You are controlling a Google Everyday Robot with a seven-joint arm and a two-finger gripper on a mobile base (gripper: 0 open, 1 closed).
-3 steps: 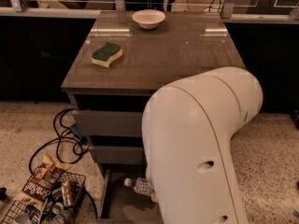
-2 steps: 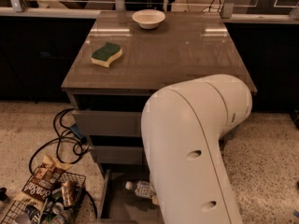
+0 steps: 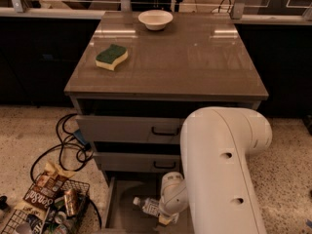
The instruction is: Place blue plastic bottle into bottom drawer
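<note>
Reaching down at 6 o'clock of the view, bulky white robot arm (image 3: 222, 169) has its gripper (image 3: 167, 218) low inside the wide grey metal bottom drawer (image 3: 119, 209), which is pulled out. Clear, faintly bluish plastic bottle with white cap (image 3: 146, 206) lies on its side on the drawer floor, cap toward 9 o'clock, its other end hidden behind the arm's wrist. Gripper sits right at the bottle's 3 o'clock end; grip state: shut, contact with the bottle unclear. Two grey drawer fronts with black handles (image 3: 131, 129) sit above the open drawer, slightly ajar. On the brown tabletop (image 3: 190, 57): green-yellow sponge (image 3: 111, 57) at 10 o'clock, white bowl (image 3: 155, 19) at 12 o'clock, well apart. On the floor at 8 o'clock, wire basket (image 3: 19, 221) with a snack bag (image 3: 41, 188) and metallic cans (image 3: 71, 201); black cables (image 3: 63, 147) beside it.
</note>
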